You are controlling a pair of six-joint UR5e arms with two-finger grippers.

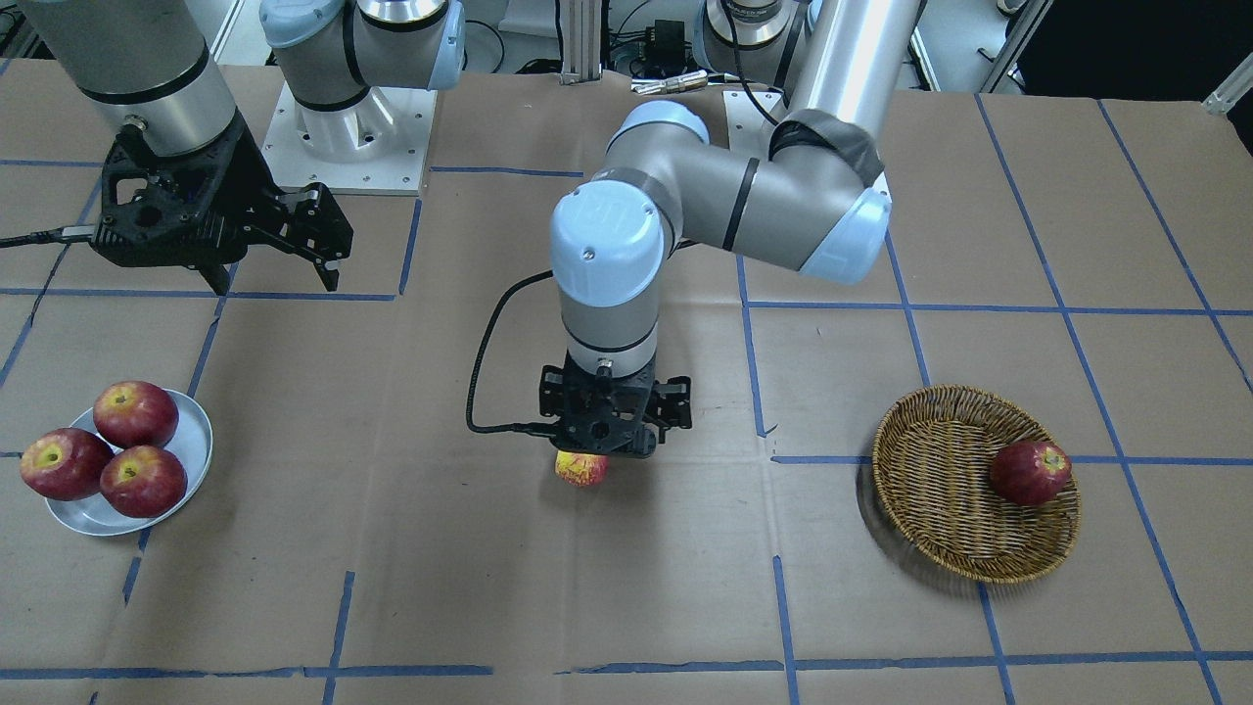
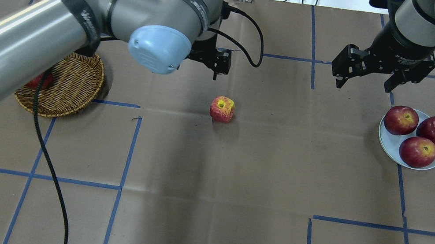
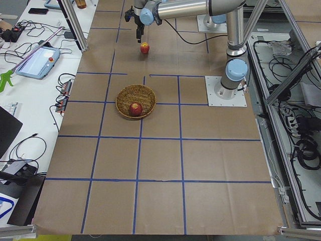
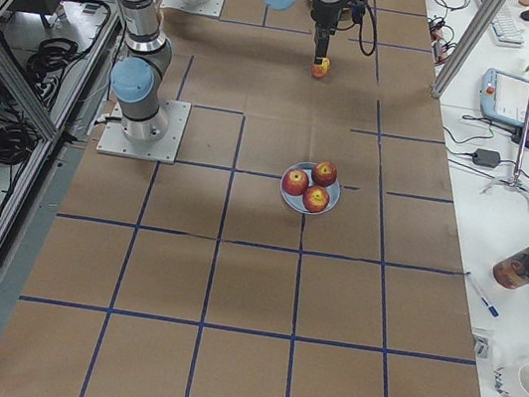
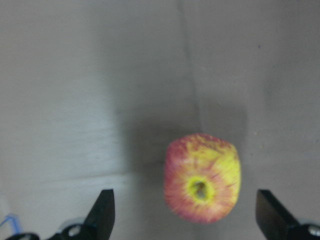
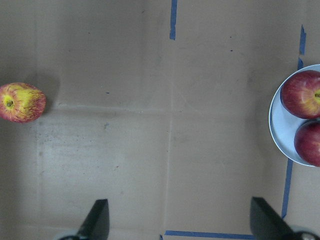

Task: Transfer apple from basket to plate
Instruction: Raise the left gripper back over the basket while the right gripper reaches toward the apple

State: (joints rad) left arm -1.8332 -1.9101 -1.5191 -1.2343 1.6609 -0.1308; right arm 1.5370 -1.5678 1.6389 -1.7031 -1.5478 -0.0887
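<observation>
The yellow-streaked apple (image 2: pixel 222 109) rests on the brown paper at the table's middle, between basket and plate; it also shows in the front view (image 1: pixel 581 468) and the left wrist view (image 5: pixel 202 185). My left gripper (image 1: pixel 607 431) is well above it, open, its fingers (image 5: pixel 104 210) wide apart and not touching it. The wicker basket (image 2: pixel 72 83) stands on my left side. The silvery plate (image 2: pixel 390 143) stands on my right side. My right gripper (image 2: pixel 362 82) is open and empty, raised behind the plate.
One dark red apple (image 1: pixel 1029 472) lies in the basket (image 1: pixel 940 490). Three dark red apples (image 1: pixel 135 413) fill the plate (image 1: pixel 191 441). The left arm's black cable (image 2: pixel 54 183) trails over the table's left half. Blue tape lines grid the paper.
</observation>
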